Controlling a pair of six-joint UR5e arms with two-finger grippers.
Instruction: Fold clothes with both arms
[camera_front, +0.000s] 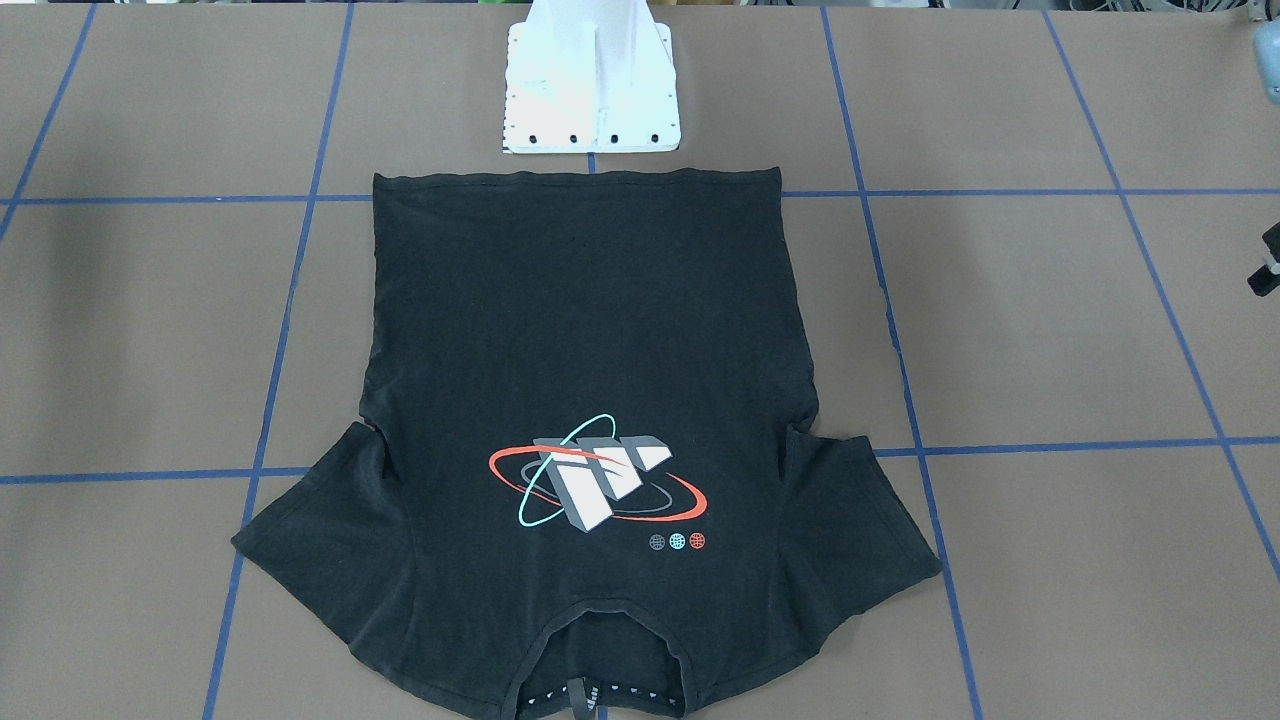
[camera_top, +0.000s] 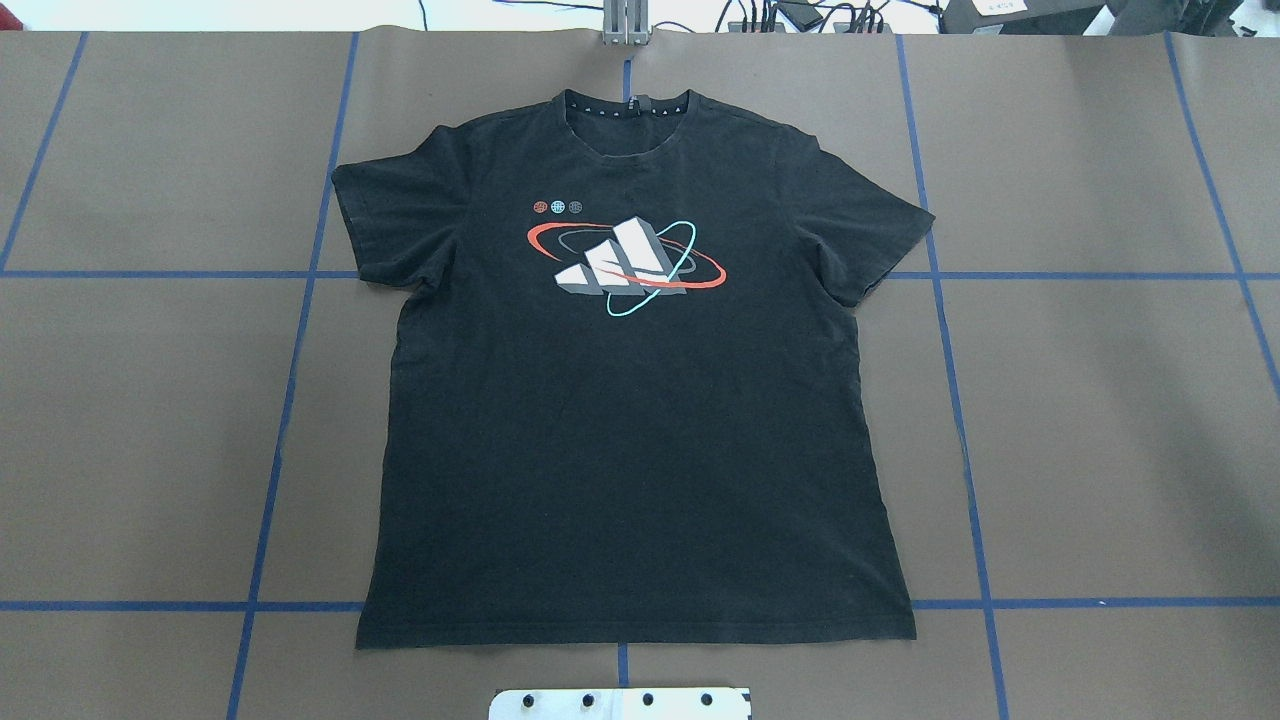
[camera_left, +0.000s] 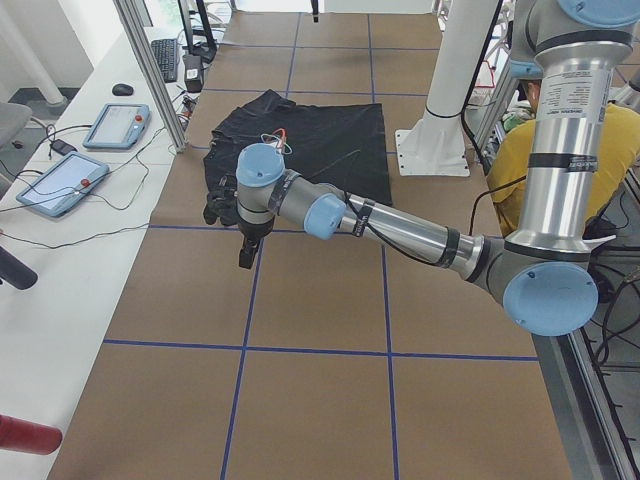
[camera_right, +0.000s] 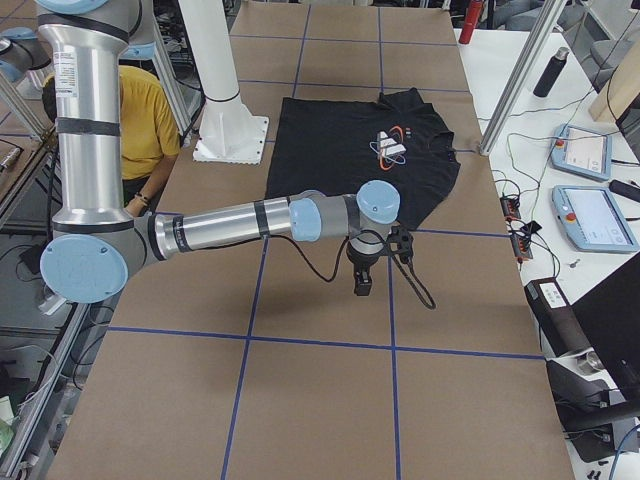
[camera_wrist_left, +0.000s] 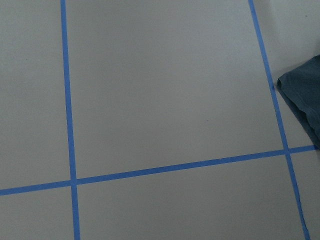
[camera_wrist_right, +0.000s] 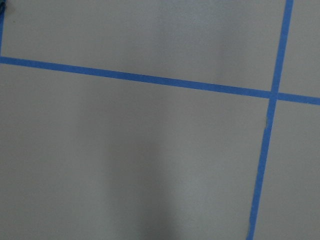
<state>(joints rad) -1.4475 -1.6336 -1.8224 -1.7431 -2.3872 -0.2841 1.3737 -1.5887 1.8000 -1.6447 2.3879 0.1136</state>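
Since the T-shirt (camera_top: 630, 430) lies flat and print-up in the middle of the overhead view, collar toward the top edge and hem toward the bottom, I judge that no fold is made yet and the first one is mine to set up. My left gripper (camera_left: 246, 255) hangs over bare counter (camera_top: 1100, 420) at centre-left of the left side view, near the shirt. Its wrist camera catches only a sleeve (camera_wrist_left: 305, 95) at the right edge, beside the blue tape lines (camera_wrist_left: 68, 100). My right gripper (camera_right: 362, 282) hangs over bare counter at the centre of the right side view, apart from the shirt, and its wrist camera shows only counter and tape. Neither gripper has hold of anything. Both are fully open.

To do this well, I should bring both grippers in together at matching points on the shirt and pinch cleanly at the cloth's edge. I should then lift low and evenly, so the fold line runs straight and nothing bunches.
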